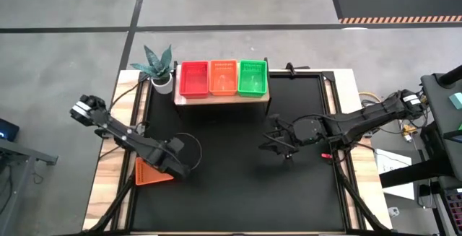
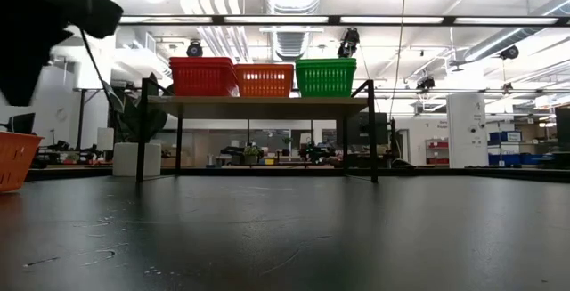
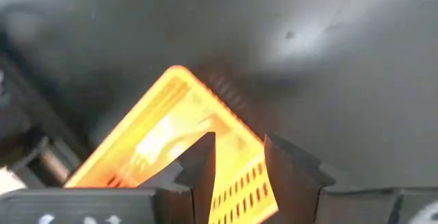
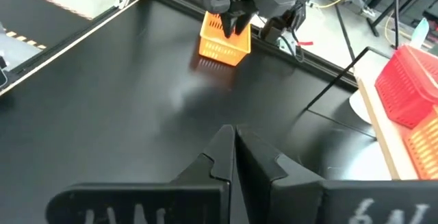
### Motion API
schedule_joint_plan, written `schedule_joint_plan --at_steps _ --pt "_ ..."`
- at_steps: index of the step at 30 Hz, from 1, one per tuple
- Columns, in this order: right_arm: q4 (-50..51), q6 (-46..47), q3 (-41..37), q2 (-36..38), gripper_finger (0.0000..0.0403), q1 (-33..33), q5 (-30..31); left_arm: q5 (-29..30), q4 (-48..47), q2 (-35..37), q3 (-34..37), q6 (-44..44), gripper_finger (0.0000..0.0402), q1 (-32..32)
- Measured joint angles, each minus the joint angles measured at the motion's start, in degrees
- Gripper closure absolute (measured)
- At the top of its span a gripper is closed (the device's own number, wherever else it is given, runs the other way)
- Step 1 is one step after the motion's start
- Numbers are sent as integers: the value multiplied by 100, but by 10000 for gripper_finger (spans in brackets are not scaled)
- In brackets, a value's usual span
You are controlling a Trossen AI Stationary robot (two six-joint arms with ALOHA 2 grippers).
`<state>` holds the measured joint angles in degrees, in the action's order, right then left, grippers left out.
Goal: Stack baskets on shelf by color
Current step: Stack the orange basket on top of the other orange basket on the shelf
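Red, orange and green baskets (image 1: 222,77) already sit on the shelf (image 1: 189,99). My left gripper (image 3: 239,176) is open above the wall of one remaining orange basket (image 1: 148,173), not yet lifted; my right gripper (image 4: 235,157), pressed together, waits well apart.

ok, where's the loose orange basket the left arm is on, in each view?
High: orange basket at the table's left edge, under the left gripper.
Low: far left edge, tilted.
Left wrist: centre-bottom, wall between the fingers.
Right wrist: top centre, under the far arm.
Shared landmark: red basket on the shelf.
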<state>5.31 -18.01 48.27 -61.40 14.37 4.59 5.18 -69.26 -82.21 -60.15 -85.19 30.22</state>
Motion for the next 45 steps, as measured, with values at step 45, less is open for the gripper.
schedule_joint_plan --at_steps 45 --pt "399 -99 -9 -129 394 0 -6 -446 578 -424 -117 -400 399 31"
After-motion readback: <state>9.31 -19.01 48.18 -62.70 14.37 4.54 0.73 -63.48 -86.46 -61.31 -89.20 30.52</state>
